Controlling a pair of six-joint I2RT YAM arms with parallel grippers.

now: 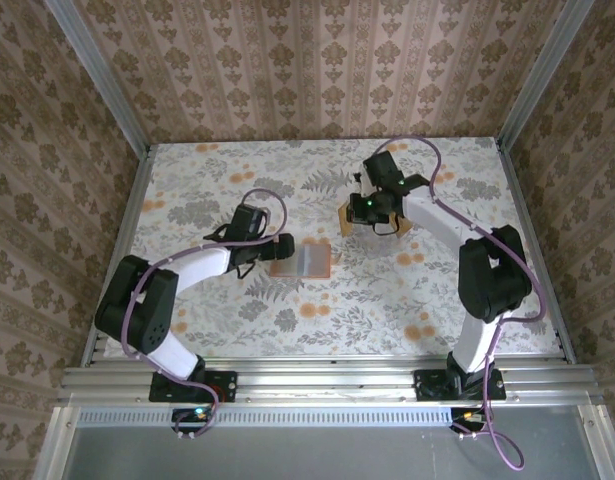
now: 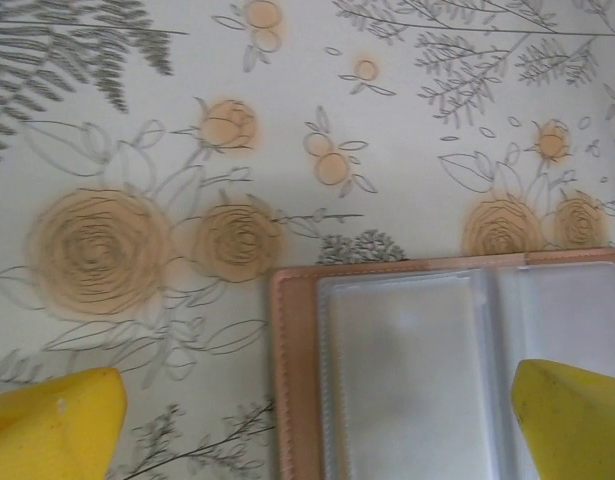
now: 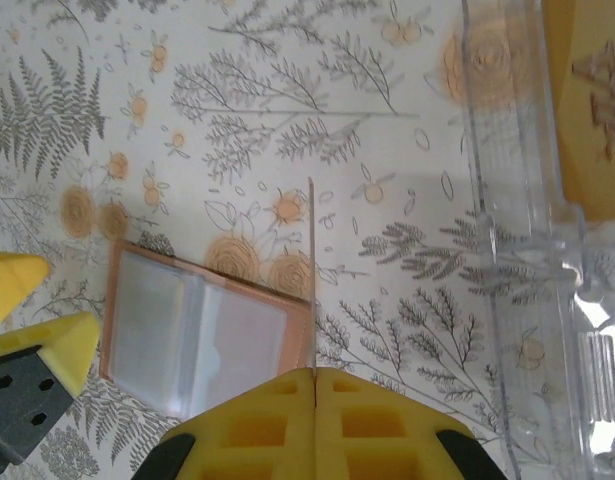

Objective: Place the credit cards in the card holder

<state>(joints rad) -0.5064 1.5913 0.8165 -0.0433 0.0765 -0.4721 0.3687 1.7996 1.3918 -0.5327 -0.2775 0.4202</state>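
Now I see the card holder (image 1: 303, 260) lying open on the table (image 1: 387, 300), salmon-pink stitched rim around greyish clear pockets, left gripper (image 2: 315, 415) spread wide over its edge, right gripper (image 3: 314, 385) pinching an edge-on credit card (image 3: 312, 270).

Top external view: bright, even, diffuse light from above, with only faint, soft-edged shadows under the arms (image 1: 202, 265) on the tabletop (image 1: 187, 190). Left wrist view: pale and slightly washed out, with a milky sheen over the clear sleeves of the card holder (image 2: 295, 380). Right wrist view: white glare on the clear plastic stand (image 3: 507, 200), strongest at lower right; the nearest foreground is soft.
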